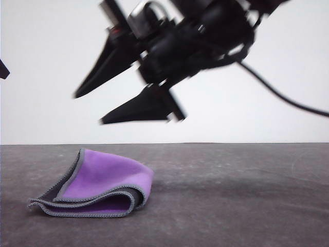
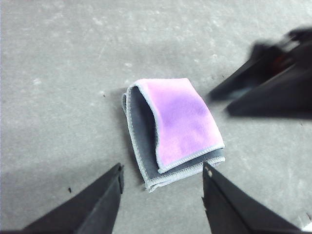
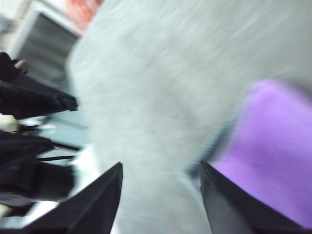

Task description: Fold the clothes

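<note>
The small square soft cloth (image 1: 97, 185), purple on one face and slate-grey on the other with pale grey stitched edging, lies folded on the dark grey matte tabletop (image 1: 231, 206), toward the near left of the front view, free of both grippers. It looks to be doubled over: a purple panel sits on top, a strip of grey shows along one side, and the rounded fold bulges rather than lying flat, so the layers gape a little at the open edge. Judging by that, the fold is largely made and nothing needs to pin it down, which would explain why neither arm touches it. From the left wrist view, the left gripper (image 2: 161, 200) hovers over the cloth (image 2: 170, 129) with its black pointed fingers (image 2: 97, 204) spread apart and empty, framing the near edge. Beyond and above the cloth, the right gripper (image 1: 118, 100) hangs in mid-air, motion-blurred, its black tapered fingers (image 1: 136, 110) parted and holding nothing, against the plain white wall (image 1: 51, 103) behind.
</note>
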`<state>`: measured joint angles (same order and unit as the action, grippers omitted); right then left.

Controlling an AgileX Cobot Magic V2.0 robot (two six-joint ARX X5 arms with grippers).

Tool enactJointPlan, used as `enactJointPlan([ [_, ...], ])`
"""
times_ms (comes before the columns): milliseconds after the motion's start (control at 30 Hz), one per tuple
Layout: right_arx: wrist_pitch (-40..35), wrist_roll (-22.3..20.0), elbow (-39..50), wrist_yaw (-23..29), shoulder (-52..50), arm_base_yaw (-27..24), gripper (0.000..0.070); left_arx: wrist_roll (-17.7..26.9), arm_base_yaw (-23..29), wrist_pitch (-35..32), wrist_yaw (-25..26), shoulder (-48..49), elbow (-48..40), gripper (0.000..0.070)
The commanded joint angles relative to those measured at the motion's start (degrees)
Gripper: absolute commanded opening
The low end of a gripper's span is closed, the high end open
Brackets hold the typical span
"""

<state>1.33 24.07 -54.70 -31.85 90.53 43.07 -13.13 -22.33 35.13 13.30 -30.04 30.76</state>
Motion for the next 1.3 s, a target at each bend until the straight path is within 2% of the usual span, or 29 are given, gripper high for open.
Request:
enactJointPlan([
  [0, 6.0, -9.7, -0.8, 4.1, -1.7, -0.3, 0.0317, 0.0, -0.3, -0.4, -0.3, -0.2, 0.4, 0.0312],
  [133, 16.0, -17.4, -0.5, 11.6, -7.6, -3.0, 0.0316, 0.0, -0.3, -0.4, -0.3, -0.3, 0.4, 0.0312],
  [233, 19.3, -20.1, 0.7, 13.0, -12.1, -6.2, 0.0316, 0.0, -0.3, -0.4, -0.3, -0.3, 0.4, 0.0312],
  [467, 19.9, -20.7, 8.3, 12.8, -24.3, -16.2, 0.0316, 0.0, -0.3, -0.4, -0.4, -0.3, 0.4, 0.0312],
  [667, 16.4, -20.0, 17.6, 12.9, -35.3, -22.6, 0.0316, 0.0, -0.3, -0.4, -1.1, -0.3, 0.4, 0.0312],
  [833, 14.8, -18.4, 23.0, 12.9, -41.5, -24.9, 0.0317, 0.2, -0.3, -0.4, -1.6, -0.3, 0.4, 0.0312],
  [1067, 15.0, -18.7, 23.5, 12.4, -42.1, -24.9, 0.0319, -0.2, -0.3, -0.7, -1.5, -0.2, 0.4, 0.0308],
  [1100, 15.2, -18.7, 23.5, 12.4, -42.1, -24.9, 0.0247, -0.1, -0.3, -0.7, -1.5, -0.3, 0.4, 0.0217],
  [1133, 15.3, -18.8, 23.5, 12.5, -42.1, -24.9, 0.0148, 0.1, -0.3, -0.7, -1.5, -0.3, 0.4, 0.0113],
  [1167, 15.2, -19.0, 23.5, 12.7, -42.1, -24.9, 0.0023, 0.3, -0.3, -1.0, -1.5, -0.3, 0.4, 0.0039],
  [1267, 14.5, -18.9, 23.5, 12.4, -42.0, -24.9, 0.0012, 0.4, -0.3, -1.8, -1.5, -0.2, 0.4, 0.0000],
])
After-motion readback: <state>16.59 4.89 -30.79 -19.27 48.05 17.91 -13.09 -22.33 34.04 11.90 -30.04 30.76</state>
